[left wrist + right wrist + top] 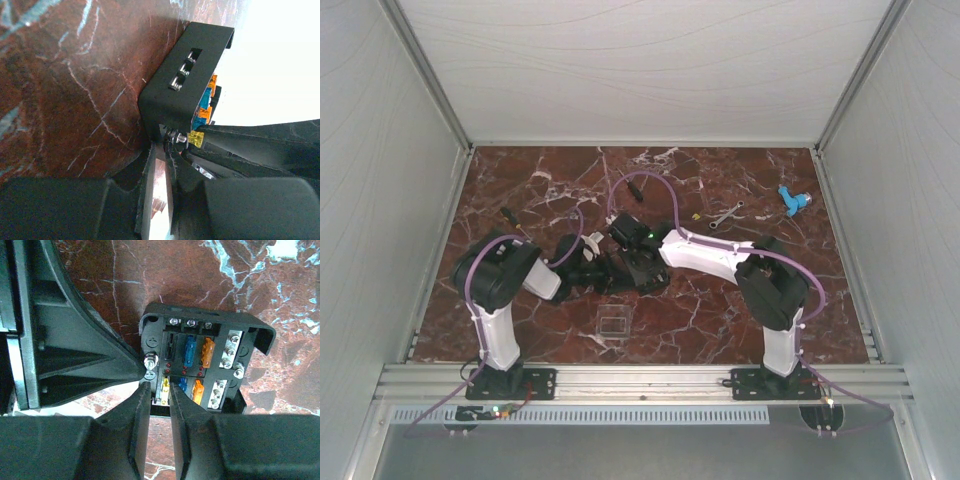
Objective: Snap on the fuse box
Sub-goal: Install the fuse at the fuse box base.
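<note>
The fuse box [647, 272] is a small black box in the middle of the marble table, between my two grippers. The right wrist view shows its open face [220, 347] with blue, orange and yellow fuses and silver screws. My left gripper [601, 271] is shut on the box's left edge, its fingertips pinching a thin wall beside a screw [162, 147]. My right gripper [632, 258] is slightly open at the box's face, its tips [157, 386] on either side of a yellow fuse [164, 385]. The clear square lid [613, 323] lies flat on the table in front of the box.
A black screwdriver [514, 220] lies behind the left arm. A silver wrench [725, 214], small loose fuses [695, 216] and a blue part [793, 201] lie at the back right. Grey walls enclose the table on three sides.
</note>
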Robot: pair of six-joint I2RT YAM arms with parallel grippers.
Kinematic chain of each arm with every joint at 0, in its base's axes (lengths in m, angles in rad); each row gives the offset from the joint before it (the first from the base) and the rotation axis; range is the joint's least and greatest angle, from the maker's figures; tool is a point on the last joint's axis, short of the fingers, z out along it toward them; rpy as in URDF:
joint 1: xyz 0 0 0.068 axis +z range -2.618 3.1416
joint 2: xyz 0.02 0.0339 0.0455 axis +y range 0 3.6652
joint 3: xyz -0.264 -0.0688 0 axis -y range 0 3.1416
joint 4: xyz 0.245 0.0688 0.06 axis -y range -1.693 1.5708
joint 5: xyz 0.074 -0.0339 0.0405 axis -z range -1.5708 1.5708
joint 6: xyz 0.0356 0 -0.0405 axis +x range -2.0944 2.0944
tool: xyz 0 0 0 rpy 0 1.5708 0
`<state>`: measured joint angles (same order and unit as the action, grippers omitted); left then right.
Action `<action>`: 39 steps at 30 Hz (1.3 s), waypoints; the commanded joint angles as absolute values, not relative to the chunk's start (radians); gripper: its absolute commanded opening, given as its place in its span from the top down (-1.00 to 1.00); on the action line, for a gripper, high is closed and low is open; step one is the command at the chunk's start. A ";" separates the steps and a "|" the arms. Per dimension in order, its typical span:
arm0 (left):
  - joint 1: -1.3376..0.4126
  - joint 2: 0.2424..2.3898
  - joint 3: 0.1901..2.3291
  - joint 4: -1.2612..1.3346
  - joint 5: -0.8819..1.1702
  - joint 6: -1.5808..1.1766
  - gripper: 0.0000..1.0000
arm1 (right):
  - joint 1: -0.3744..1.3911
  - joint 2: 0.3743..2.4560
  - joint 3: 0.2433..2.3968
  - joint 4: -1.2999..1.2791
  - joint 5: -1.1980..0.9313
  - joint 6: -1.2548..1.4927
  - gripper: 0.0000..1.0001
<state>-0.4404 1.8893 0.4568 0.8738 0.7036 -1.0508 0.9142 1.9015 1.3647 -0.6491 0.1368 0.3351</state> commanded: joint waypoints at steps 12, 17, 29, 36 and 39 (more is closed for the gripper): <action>-0.454 1.895 0.457 0.871 0.689 -1.045 0.76 | 0.901 1.856 1.406 -0.704 0.192 0.380 0.82; -0.454 1.895 0.459 0.873 0.690 -1.046 0.76 | 0.898 1.861 1.403 -0.722 0.186 0.390 1.00; -0.457 1.897 0.459 0.876 0.690 -1.048 0.77 | 0.905 1.981 1.378 -0.762 0.166 0.367 1.00; -0.458 1.896 0.459 0.876 0.687 -1.048 0.77 | 0.910 2.074 1.385 -0.705 0.164 0.341 1.00; -0.459 1.895 0.459 0.876 0.685 -1.047 0.77 | 0.910 2.081 1.399 -0.704 0.180 0.340 1.00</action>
